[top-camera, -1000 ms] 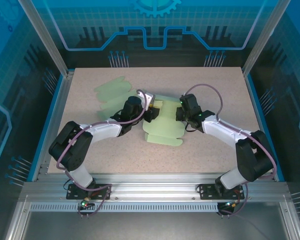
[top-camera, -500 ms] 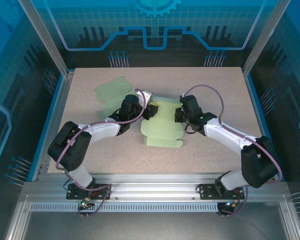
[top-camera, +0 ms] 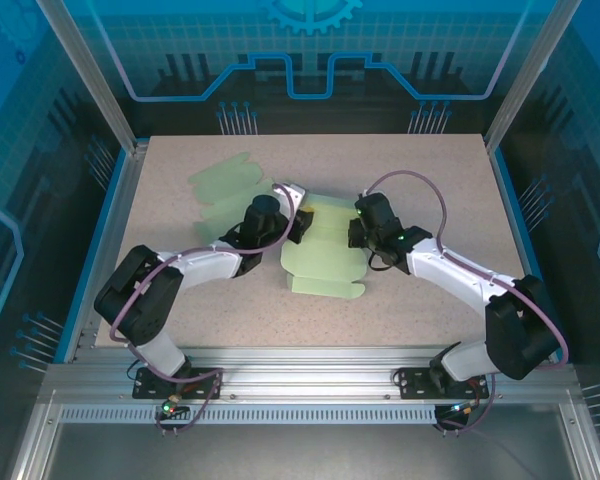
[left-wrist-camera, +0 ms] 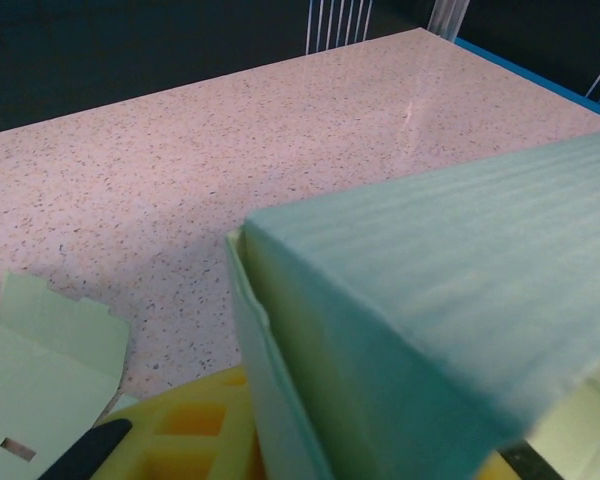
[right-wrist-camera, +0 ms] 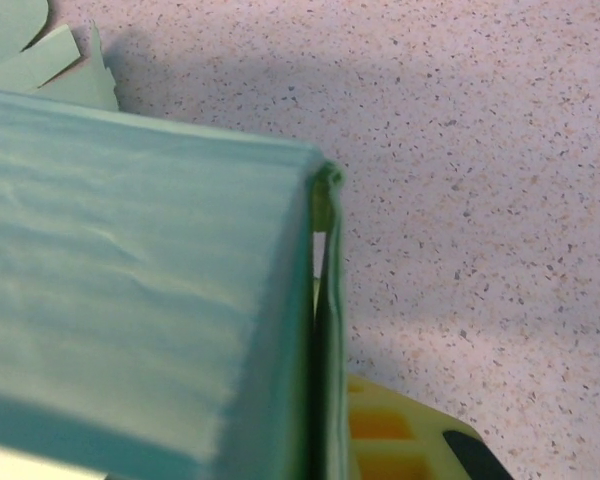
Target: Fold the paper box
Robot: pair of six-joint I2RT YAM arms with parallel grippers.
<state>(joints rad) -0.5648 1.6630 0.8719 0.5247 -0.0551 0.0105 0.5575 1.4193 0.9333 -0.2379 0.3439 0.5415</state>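
The light green paper box (top-camera: 325,250) lies partly formed in the middle of the table, between both arms. My left gripper (top-camera: 302,222) is at its left wall. In the left wrist view that wall (left-wrist-camera: 270,400) stands between the yellow finger pads (left-wrist-camera: 180,430), not yet gripped. My right gripper (top-camera: 354,232) is at the box's back right corner. In the right wrist view a thin side flap (right-wrist-camera: 327,330) is pinched flat against the box (right-wrist-camera: 130,280), with one yellow finger (right-wrist-camera: 390,430) pressed on it. The other right finger is hidden behind the box.
A second flat green box blank (top-camera: 223,190) lies at the back left, just behind my left arm; its corner (left-wrist-camera: 40,350) shows beside the left fingers. Blue rails edge the table left and right, and metal frame posts stand at the back corners.
My left gripper is closing on the box's left wall. The box and both wrists have shifted slightly; the right gripper stays clamped.
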